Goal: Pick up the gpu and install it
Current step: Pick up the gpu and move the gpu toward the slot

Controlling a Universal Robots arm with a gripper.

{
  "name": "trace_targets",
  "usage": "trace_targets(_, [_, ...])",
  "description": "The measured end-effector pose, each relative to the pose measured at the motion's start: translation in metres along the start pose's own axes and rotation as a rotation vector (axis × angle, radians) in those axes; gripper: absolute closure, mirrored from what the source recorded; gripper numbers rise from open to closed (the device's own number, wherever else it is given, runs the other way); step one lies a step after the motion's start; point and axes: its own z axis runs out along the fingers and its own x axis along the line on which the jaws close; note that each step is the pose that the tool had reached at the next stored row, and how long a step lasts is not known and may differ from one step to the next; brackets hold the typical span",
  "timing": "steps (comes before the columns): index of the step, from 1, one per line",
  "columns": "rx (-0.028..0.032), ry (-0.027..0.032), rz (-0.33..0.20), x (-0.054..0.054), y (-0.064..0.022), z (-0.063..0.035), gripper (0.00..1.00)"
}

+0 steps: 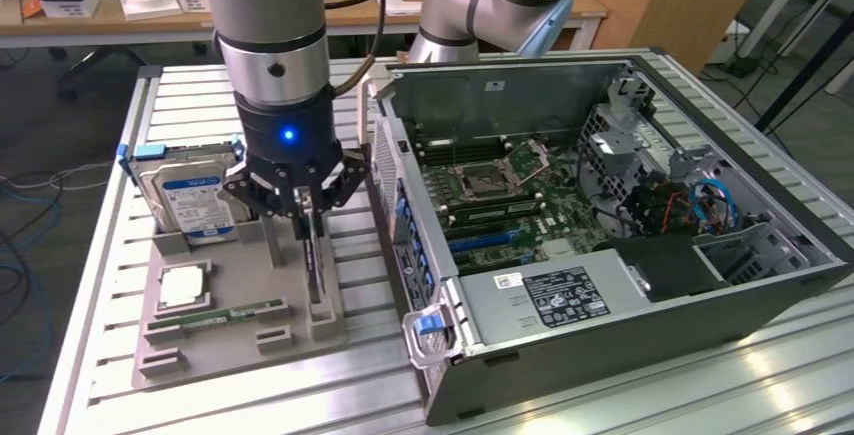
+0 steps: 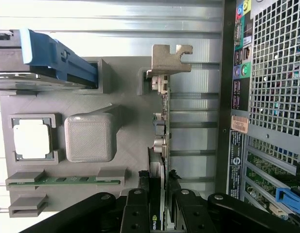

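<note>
My gripper (image 1: 310, 217) is partway closed, pads pinching the gpu (image 2: 160, 124), centre-left of ext view: thin green board stood on edge in grey ribbed printed tray (image 2: 125, 97), long axis parallel w/ perforated case wall (image 2: 281, 63), folded silver bracket (image 2: 170, 58) twd hard drive (image 1: 198, 200) end

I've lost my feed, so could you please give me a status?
Gripper shut on gpu. It stands on edge in grey holder, beside open case. Nothing blocking.
</note>
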Motion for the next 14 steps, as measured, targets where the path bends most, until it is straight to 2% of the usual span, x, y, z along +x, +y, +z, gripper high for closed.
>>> trace_targets(7, [0.0001,0.0001,0.000,0.000,-0.0001,-0.0022,0.74])
trace_targets(14, [0.0002,0.0000,0.000,0.000,-0.0006,-0.0114,0.74])
